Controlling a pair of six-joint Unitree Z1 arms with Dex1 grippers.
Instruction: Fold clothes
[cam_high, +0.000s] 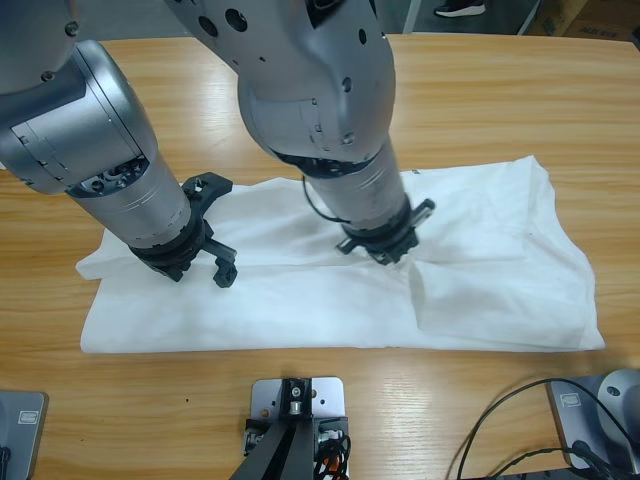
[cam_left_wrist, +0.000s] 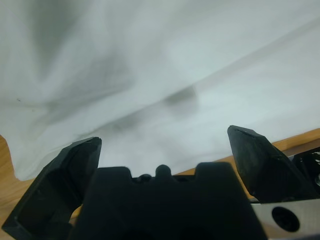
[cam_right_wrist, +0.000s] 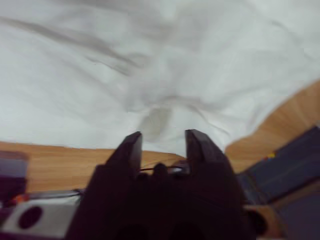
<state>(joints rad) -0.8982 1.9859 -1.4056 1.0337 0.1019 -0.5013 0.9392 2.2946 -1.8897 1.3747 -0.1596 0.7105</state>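
the wooden table (cam_high: 520, 90) runs long under me, and across its middle lies the white t-shirt (cam_high: 500, 270), already doubled into a wide band with one loose flap turned over near its centre. it is far wider than either of my pincers, thin and soft, so i judge it light, limp and quick to slide or bunch on the smooth wood; it won't hold a crease by itself.

my left gripper (cam_high: 205, 245) sits over the shirt's end nearest that arm, jaws spread wide, with only cloth between them in the left wrist view and nothing pinched. my right gripper (cam_high: 385, 240) is above the shirt's middle, at the edge of the turned flap. its jaws stand open there, and they are holding no fabric.

to fold further, i would take hold at an outer edge or corner, catching both layers together.
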